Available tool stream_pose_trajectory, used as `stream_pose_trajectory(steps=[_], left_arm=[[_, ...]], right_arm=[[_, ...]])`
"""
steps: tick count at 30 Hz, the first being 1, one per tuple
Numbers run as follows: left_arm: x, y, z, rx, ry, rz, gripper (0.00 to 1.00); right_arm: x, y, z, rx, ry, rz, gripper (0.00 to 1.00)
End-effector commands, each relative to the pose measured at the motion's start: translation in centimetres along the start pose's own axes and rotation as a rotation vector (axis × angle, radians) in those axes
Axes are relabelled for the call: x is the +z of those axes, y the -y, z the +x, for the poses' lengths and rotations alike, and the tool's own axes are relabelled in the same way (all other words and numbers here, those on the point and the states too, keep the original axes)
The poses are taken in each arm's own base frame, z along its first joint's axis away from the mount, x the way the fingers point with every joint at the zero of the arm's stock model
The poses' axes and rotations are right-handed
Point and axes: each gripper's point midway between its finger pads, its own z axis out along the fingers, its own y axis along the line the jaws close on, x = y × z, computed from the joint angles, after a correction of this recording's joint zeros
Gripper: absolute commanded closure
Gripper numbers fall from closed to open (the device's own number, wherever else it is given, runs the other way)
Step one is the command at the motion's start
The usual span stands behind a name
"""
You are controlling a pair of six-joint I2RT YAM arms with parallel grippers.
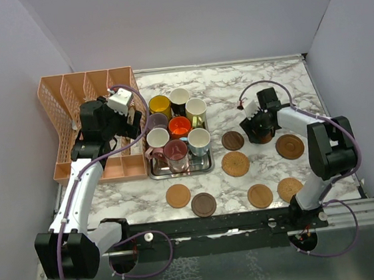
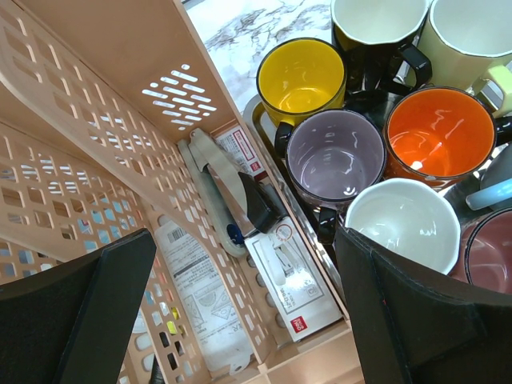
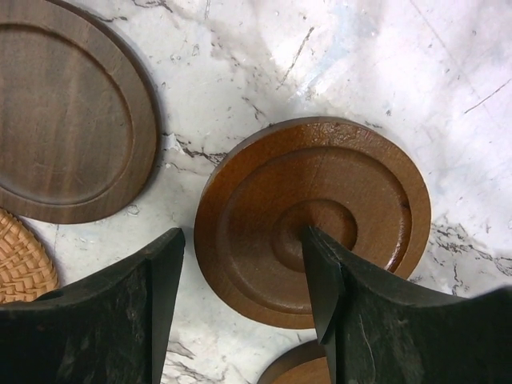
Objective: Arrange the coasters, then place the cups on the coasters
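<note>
Wood sits under my right pincer (image 3: 240, 248): a brown ridged coaster (image 3: 352, 184) flat on the marble table (image 3: 320, 56). My jaws are parted astride one edge, clamping nothing yet. It looks stiff, light, thin and smooth, so I'd pinch the rim. Just beside lies a darker coaster (image 3: 72, 120); well apart, the cups (image 1: 176, 131) crowd their tray (image 1: 156, 174).
</note>
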Motion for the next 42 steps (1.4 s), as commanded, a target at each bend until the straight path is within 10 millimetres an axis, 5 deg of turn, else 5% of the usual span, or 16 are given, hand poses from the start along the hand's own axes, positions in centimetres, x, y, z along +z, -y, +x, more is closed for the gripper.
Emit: stream_pose_trajectory(steps=[1,10,25,30,37,42], left_arm=[[-0.4,0.5,-1.4,0.008,0.042,0.023,0.01],[-0.6,0.5,-1.8,0.008,0.052,0.025,0.01],[-1.0,0.4,-2.0,0.014,0.053,0.015,0.01],[-1.2,0.4,-1.9,0.017,0.051,0.013,0.01],[-1.1,0.5,-1.8,0.018,0.050,0.018,0.01],[-1.0,0.6,-1.6,0.014,0.046,0.025,0.01]], right_arm=[[0.6,0.8,-1.4,-0.041,0.029,0.012,0.40],[2.6,2.2,-3.3,-0.083,0.035,0.006,0.44],[6.9,4.4,-11.4,-0.053,0.127,-0.048,0.49],[7.7,3.4,-13.3,-0.043,0.139,-0.074,0.50],[7.9,1.8,-13.9,-0.057,0.137,-0.108,0.50],[6.9,2.9,-14.3,-0.053,0.149,-0.043,0.47]])
